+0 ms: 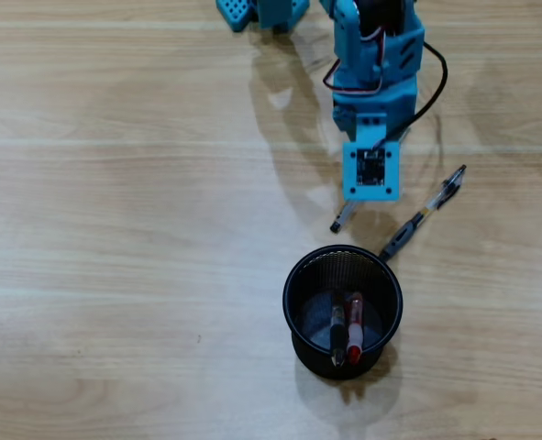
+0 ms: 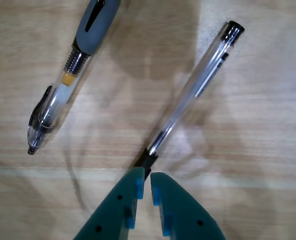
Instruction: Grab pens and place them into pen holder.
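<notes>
My gripper (image 2: 145,175) enters the wrist view from the bottom, its teal jaws closed to a narrow slit on the black end of a clear pen (image 2: 198,85). The pen slants up to the right over the wood. In the overhead view only that pen's far end (image 1: 342,218) sticks out from under the wrist camera; the fingers are hidden. A second pen with a grey grip (image 2: 62,90) lies apart on the table, right of the arm in the overhead view (image 1: 422,215). The black mesh pen holder (image 1: 291,302) stands below the arm and holds a red pen (image 1: 354,335) and a dark pen (image 1: 337,335).
The blue arm (image 1: 376,82) reaches down from the top edge of the overhead view, its black cable looping on its right. A blue base part (image 1: 252,11) sits at the top. The table is light wood (image 1: 115,229).
</notes>
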`<state>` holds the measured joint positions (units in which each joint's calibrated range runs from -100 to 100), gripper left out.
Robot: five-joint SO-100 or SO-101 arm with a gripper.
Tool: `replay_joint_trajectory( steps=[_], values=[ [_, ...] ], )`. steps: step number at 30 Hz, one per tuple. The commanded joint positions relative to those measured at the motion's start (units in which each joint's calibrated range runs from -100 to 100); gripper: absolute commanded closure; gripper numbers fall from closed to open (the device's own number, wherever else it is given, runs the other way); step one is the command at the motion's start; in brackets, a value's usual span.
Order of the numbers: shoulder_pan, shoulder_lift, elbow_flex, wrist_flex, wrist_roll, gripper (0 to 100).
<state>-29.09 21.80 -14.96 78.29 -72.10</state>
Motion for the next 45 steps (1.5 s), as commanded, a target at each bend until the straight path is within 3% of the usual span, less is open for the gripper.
replay_joint_trajectory(
  steps=[1,5,11,36,42,45],
  values=[
    [1.2,2.4,-5.5,-0.2,-0.3,98],
    [1.9,5.0,-7.8,0.0,-0.3,96],
    [2.5,6.5,-9.0,0.5,-0.5,82],
    [0.3,17.1,-10.6,-0.2,-6.5,82],
    [0.4,18.3,-12.0,-0.2,-6.7,98],
    [0.5,18.3,-12.0,0.3,-6.7,98]
  ],
)
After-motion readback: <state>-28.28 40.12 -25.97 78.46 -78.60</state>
